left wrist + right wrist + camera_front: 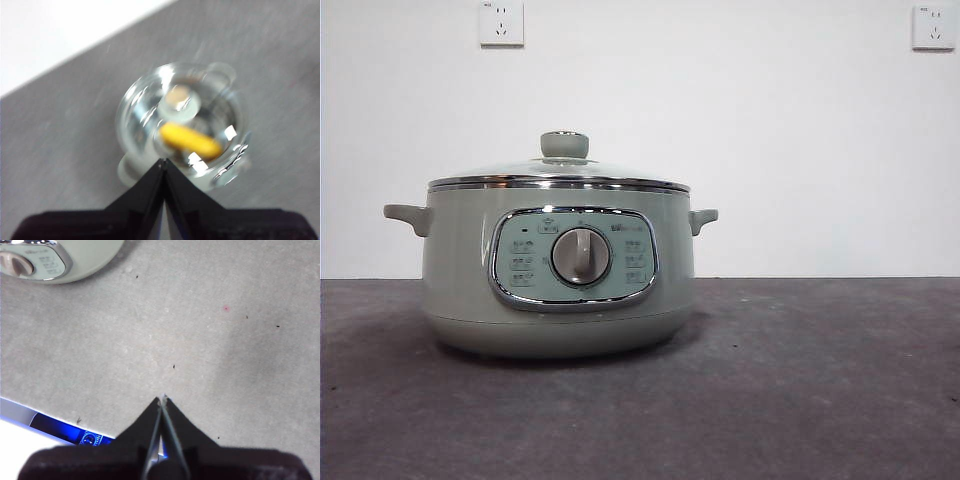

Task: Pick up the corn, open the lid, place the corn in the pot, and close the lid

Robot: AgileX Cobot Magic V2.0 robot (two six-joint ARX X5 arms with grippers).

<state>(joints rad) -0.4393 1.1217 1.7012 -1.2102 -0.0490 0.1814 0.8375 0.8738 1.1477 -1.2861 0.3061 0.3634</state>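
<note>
The left pincer (163,161) is hanging clenched and empty above the pot (460,270), touching nothing. The lid (560,172) is sitting on the pot, the corn (190,140) lying inside beneath the glass. The right pincer (163,399) is hovering clenched and empty over the bare table (200,340).

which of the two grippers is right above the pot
The left gripper: its camera looks down through the lid at the corn. The right gripper hangs over bare table.
</note>
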